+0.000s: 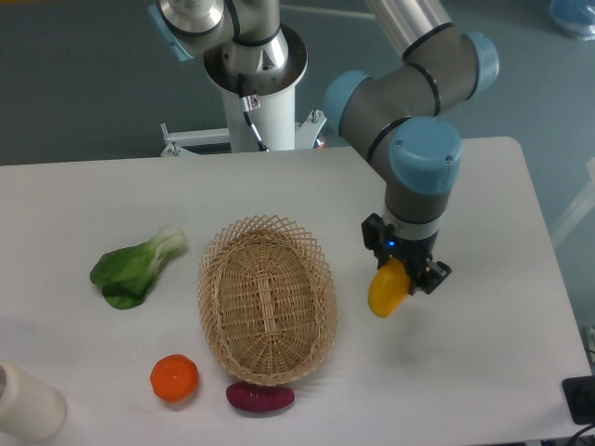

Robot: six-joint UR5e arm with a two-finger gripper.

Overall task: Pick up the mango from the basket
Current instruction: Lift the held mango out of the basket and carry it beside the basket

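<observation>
1. White worktop (483, 214) fills the view, with the robot's base at its far edge.
2. An oval wicker basket (321, 279) sits near the middle, nothing inside it.
3. Right of the basket, the pincer (402, 269) is clenched on the mango (386, 293), which hangs clear of the basket, its lower end below the fingers.
4. A bok choy (135, 268) lies left of the basket.
5. An orange (175, 378) and a dark purple vegetable (260, 397) rest at the basket's near edge.
6. A pale cylinder (28, 404) stands at the near left corner.
</observation>
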